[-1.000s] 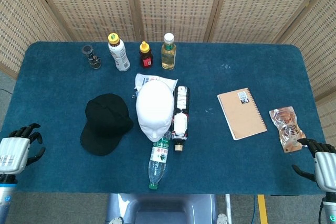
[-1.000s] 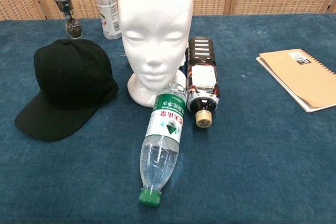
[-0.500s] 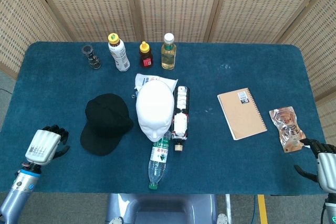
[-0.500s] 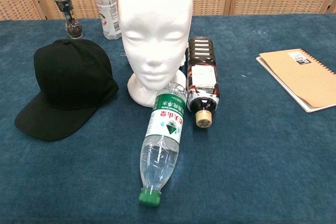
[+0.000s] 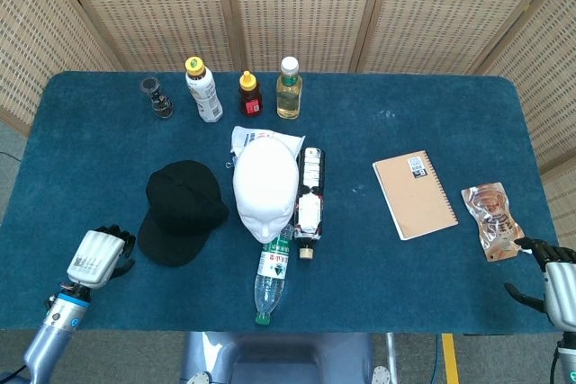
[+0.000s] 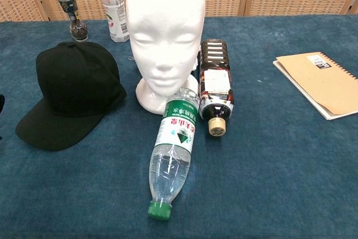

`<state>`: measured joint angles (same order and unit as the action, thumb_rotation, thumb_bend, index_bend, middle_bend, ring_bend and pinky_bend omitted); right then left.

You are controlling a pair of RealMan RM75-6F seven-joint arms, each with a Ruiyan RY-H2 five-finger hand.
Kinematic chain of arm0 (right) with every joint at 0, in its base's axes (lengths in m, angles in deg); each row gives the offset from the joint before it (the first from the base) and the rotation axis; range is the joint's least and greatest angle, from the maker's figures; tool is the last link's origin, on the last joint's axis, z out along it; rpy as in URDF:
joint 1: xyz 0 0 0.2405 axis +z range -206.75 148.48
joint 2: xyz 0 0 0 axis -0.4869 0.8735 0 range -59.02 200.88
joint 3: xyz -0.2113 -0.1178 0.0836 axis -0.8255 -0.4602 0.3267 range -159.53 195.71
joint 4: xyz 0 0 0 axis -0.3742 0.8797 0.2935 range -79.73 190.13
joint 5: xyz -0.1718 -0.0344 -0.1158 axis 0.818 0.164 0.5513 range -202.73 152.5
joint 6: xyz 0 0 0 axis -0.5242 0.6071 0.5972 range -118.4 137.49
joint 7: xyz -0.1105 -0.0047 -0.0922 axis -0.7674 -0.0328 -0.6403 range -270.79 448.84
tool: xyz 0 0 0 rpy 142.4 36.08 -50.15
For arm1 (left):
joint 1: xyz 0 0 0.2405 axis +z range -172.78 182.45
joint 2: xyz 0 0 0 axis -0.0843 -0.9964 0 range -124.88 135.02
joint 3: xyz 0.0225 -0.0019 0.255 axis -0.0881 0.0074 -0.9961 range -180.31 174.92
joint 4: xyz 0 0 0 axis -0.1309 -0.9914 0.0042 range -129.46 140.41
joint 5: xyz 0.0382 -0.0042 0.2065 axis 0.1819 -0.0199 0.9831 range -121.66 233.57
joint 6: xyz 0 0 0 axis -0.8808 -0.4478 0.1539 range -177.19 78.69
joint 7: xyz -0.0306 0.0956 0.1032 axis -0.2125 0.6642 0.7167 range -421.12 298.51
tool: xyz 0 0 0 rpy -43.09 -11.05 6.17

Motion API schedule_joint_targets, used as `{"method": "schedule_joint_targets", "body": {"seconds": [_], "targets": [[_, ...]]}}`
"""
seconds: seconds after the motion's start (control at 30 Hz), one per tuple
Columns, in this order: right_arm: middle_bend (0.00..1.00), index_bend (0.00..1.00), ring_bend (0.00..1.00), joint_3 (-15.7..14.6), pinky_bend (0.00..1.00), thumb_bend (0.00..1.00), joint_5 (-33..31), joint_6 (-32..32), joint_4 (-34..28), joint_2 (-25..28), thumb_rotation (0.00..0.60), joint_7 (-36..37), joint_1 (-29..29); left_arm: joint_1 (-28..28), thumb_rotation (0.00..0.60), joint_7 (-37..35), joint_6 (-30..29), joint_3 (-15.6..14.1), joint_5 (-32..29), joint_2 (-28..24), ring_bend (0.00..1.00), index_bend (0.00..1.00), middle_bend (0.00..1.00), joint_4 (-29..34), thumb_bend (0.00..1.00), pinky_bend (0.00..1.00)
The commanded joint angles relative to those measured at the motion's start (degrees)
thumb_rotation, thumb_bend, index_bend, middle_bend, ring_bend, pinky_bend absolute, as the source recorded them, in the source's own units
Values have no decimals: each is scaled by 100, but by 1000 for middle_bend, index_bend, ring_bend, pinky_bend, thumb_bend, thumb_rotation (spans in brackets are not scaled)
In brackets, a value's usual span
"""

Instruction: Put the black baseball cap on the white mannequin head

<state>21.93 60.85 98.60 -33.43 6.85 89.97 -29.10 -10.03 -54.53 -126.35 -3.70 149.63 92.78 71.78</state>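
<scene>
Your workspace is the desk [image 5: 432, 114], covered in blue cloth. The white mannequin head [image 5: 265, 188] stands upright near its centre, face toward you. The black baseball cap [image 5: 183, 210] lies flat on the desk just to the left of the head, brim pointing toward the front-left; nothing touches it. A brown notebook [image 5: 414, 194] lies well to the right. A clear water bottle [image 5: 273, 272] lies on its side in front of the head, green cap toward you, and a dark bottle [image 5: 309, 203] lies beside the head on its right. 4 upright containers stand in a row at the back edge.

Your left hand [image 5: 97, 256] hovers at the front-left, near the cap brim but apart from it, fingers curled, holding nothing. Your right hand [image 5: 556, 290] sits at the front-right corner, partly cut off; fingers apart, empty.
</scene>
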Motion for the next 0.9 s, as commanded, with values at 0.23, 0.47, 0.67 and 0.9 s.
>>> {"method": "schedule_joint_targets", "body": {"seconds": [0.23,0.47,0.67,0.9], "targets": [[369,306,406,9,322,90,-17,17,0,20,600,19,-18,-105,600,-209,-16,14,-11,520,475,683,654,-577,164,610],[370,306,406,11,322,90,-35,5,9,25,600,17,-23,-166,600,-300,-51,-6,12,717,476,683,654,-851,163,609],[369,306,406,12,322,90,-55,-11,31,11,600,21,-26,-192,600,-351,-54,-56,30,785,475,683,654,-971,163,609],[369,306,405,15,322,89,-69,-13,42,21,600,43,-34,-237,600,-384,-57,-62,23,942,475,683,654,-1168,163,609]]}}
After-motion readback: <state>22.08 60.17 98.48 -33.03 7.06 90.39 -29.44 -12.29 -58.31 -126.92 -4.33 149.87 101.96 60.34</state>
